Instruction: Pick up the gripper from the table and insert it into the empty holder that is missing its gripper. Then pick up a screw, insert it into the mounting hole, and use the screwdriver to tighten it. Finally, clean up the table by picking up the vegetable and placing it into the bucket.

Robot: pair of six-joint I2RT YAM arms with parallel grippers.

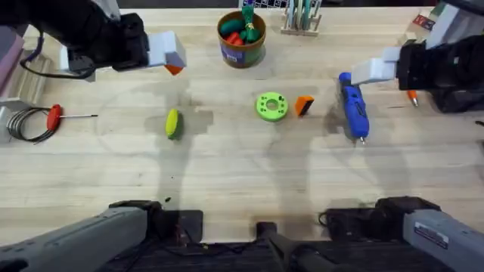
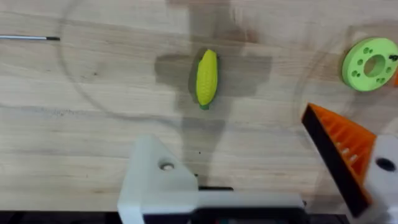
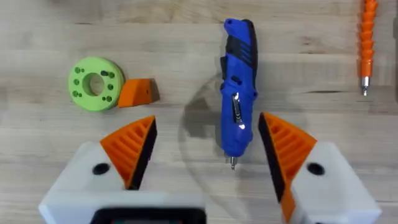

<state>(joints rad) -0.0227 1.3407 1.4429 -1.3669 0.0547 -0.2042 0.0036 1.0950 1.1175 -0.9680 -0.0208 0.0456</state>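
Overhead: left gripper [image 1: 172, 60] hangs over the far left of the table [image 1: 227, 174], one orange pad showing, the other mount bare; cannot tell its spread from here. Right gripper [image 1: 370, 72] hovers beside the screwdriver [image 1: 353, 106]. A small orange wedge lies touching the green disc [image 1: 271, 106], between the two arms, nearer the right fingers. The vegetable [image 1: 173, 123] lies just ahead of the left fingers; the bucket [image 1: 241, 38] stands at the far edge, toys inside. Left wrist: the holder [image 2: 158, 177] is plain white plastic with an open screw hole, no pad; the opposite orange ribbed finger [image 2: 339, 149] stands well apart from it, so spread, grasping nothing. Corn-like vegetable lies beyond the fingers, long axis pointing away. Right wrist: both ribbed orange pads [image 3: 134, 146] are spread wide, empty; the glossy blue screwdriver lies between them, tip toward the wrist. The wedge sits beyond the left pad, long axis crosswise. Likely next: right arm takes the wedge.
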